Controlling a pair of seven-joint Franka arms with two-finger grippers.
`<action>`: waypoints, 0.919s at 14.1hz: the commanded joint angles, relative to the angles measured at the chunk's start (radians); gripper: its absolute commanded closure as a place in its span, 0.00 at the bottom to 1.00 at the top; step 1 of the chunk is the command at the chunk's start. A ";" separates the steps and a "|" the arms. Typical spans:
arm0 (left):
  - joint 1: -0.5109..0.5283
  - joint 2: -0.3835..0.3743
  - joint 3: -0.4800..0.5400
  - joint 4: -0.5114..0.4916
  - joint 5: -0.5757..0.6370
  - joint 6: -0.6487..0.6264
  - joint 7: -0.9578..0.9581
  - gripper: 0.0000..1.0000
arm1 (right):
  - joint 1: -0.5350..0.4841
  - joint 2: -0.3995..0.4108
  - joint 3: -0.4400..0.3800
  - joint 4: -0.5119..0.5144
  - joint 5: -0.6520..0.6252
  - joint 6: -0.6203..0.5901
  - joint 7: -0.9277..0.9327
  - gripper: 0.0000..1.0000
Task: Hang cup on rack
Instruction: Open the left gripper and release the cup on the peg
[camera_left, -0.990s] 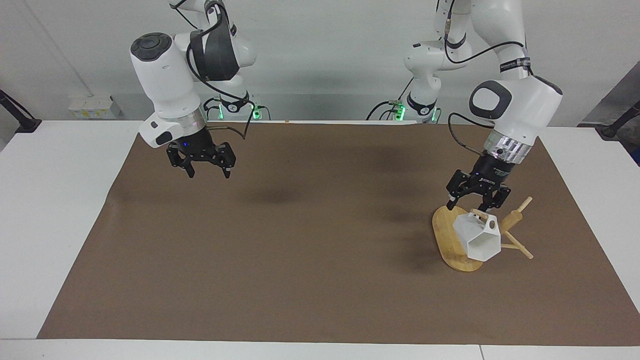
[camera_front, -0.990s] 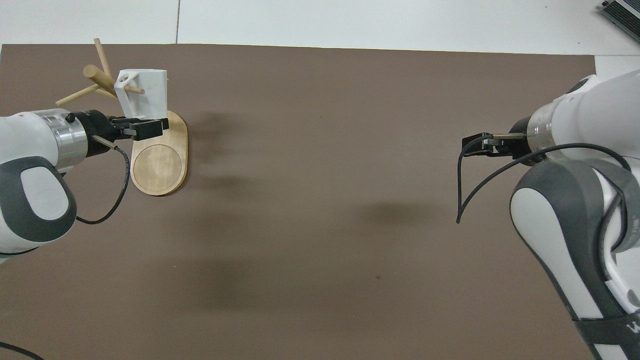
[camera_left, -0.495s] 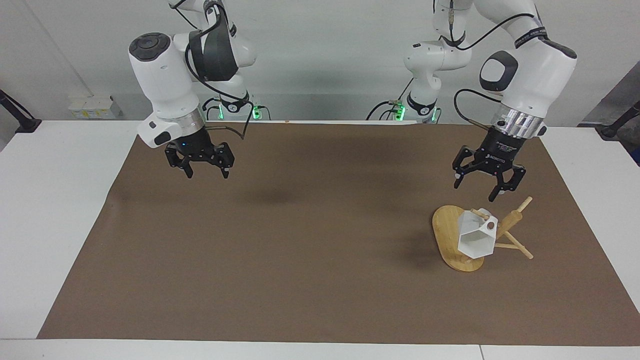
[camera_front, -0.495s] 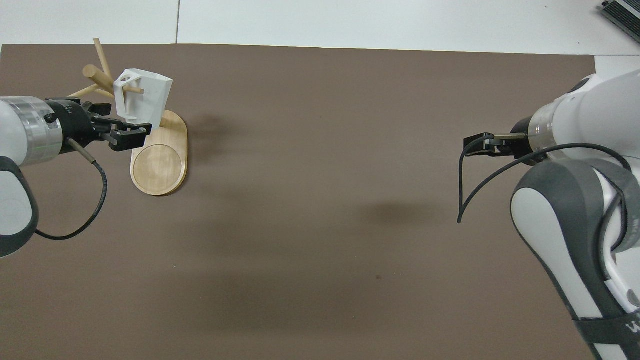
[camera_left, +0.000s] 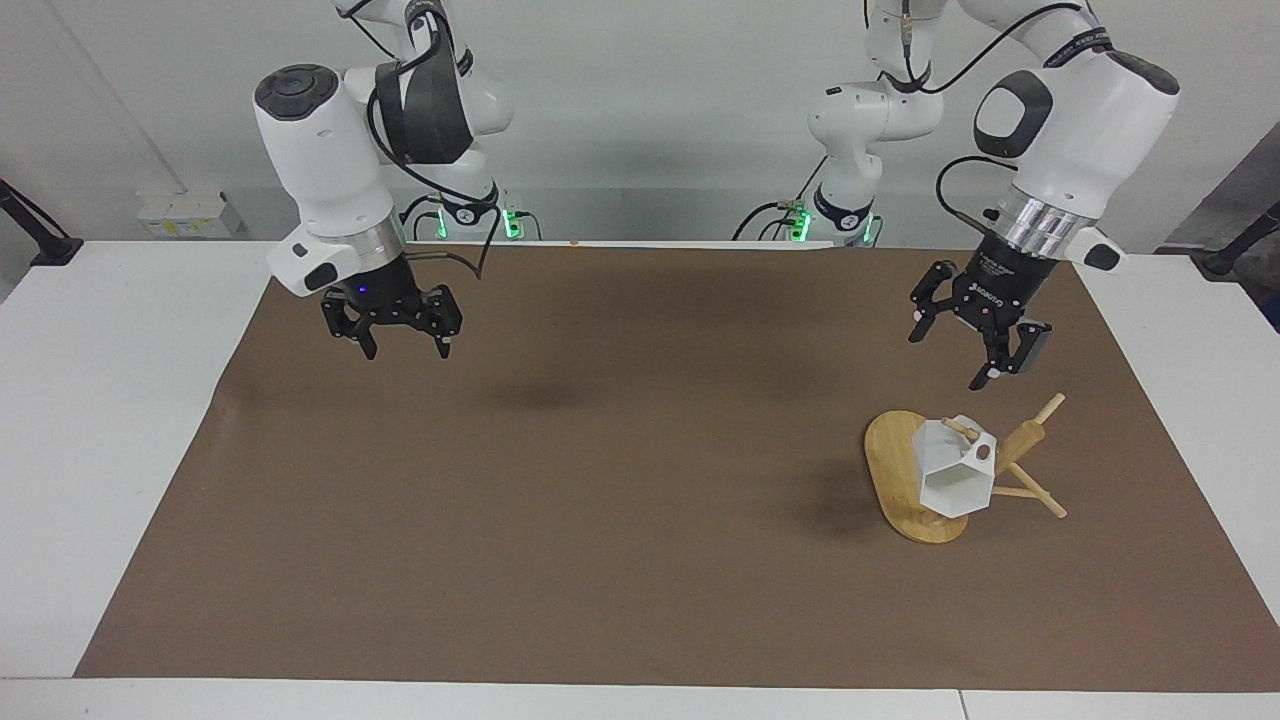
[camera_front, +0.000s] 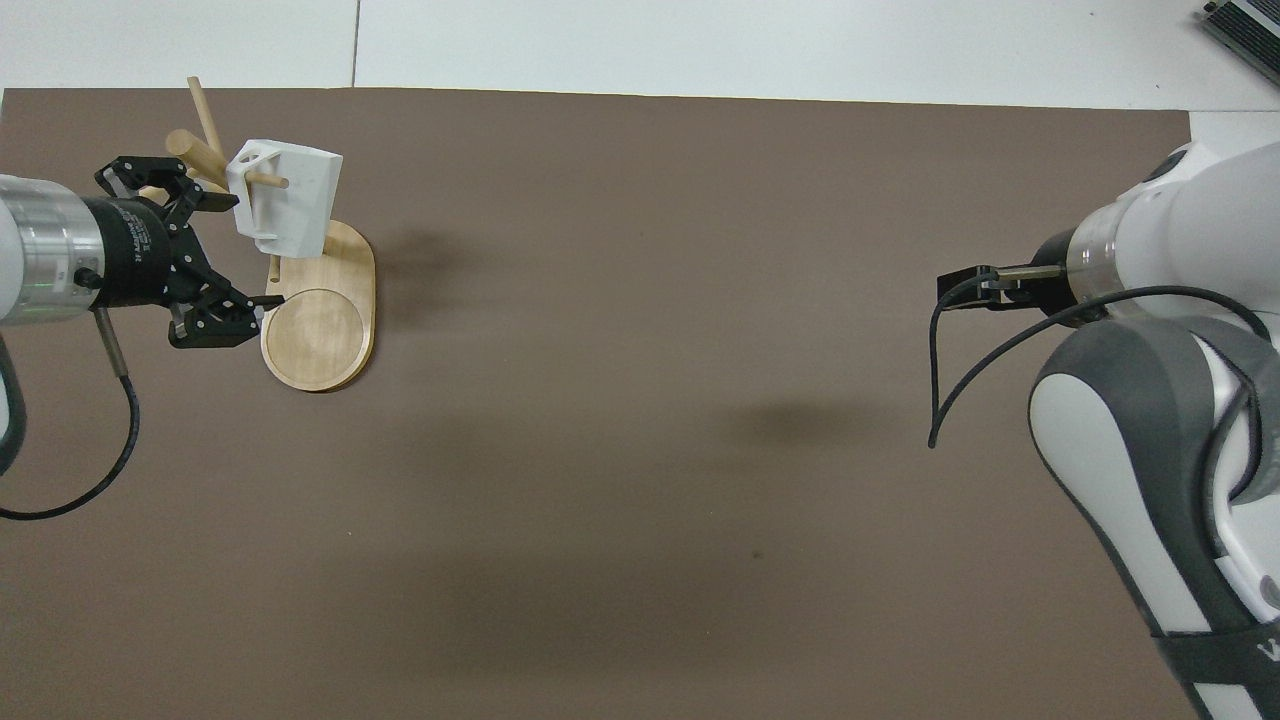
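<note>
- Cup (camera_left: 955, 475) hangs on the rack (camera_left: 910, 480): one thin peg passes through the round hole in its handle, and the mouth faces sideways, toward the facing camera. Cup body appears clear of the base in the facing view, but I cannot tell whether it rests against the post.
- Rack stands on the brown mat of the tabletop (camera_left: 130, 460), toward the left arm's end.
- Left end effector (camera_left: 948, 352): fingers spread apart, empty, raised over the mat just beside the rack on the robots' side, not touching cup or pegs.
- Right end effector (camera_left: 403, 344): fingers apart, empty, hovering over the mat at the right arm's end, well apart from the rack. Arm waiting.
- Judgement: the hang looks done; only clearing the left arm remains.
- Risk 1: the cup sits out near the peg's tip. A knock, or a swing of the cup, could let the handle slide off and drop it onto the base.
- Risk 2: the open left fingers are near the upper pegs. A sideways or downward path could catch a peg and tip the light rack.
- Risk 3: the off-centre load on the post could rock the rack if it is nudged.
</note>
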 joint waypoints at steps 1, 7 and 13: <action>0.010 -0.001 -0.004 0.064 0.046 -0.124 0.297 0.00 | -0.016 -0.005 0.009 -0.007 -0.012 0.004 -0.023 0.00; -0.002 0.002 -0.005 0.139 0.194 -0.253 0.879 0.00 | -0.016 -0.005 0.007 0.059 -0.008 -0.088 -0.018 0.00; -0.002 0.035 -0.015 0.255 0.290 -0.356 1.428 0.00 | -0.022 -0.005 0.004 0.146 -0.004 -0.197 -0.018 0.00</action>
